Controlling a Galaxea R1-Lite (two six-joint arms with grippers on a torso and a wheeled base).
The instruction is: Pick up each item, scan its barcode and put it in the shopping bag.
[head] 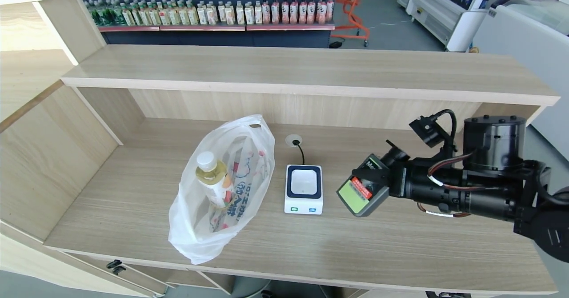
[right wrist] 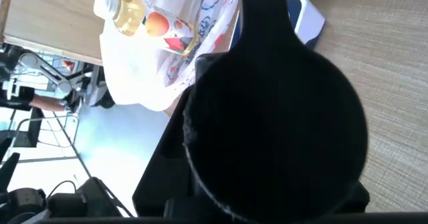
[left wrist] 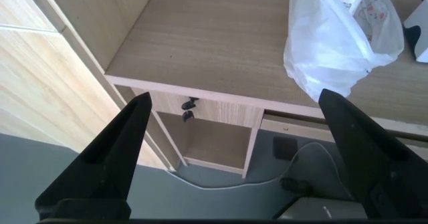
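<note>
left gripper [left wrist: 235, 102] hangs spread past the worktop [head: 400, 244] edge. bag [head: 240, 173] lies on the worktop, bottle [head: 213, 178] inside, cap pointing back. scanner [head: 303, 189] sits just beside the bag. right gripper [head: 375, 184] pinches a box [head: 355, 198], long axis about level, green face tilted toward the scanner.

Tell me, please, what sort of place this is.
Probably a shop checkout: a scanner and a bag sit on the counter, the right gripper holds a box, and shelves of bottled drinks stand behind.
</note>
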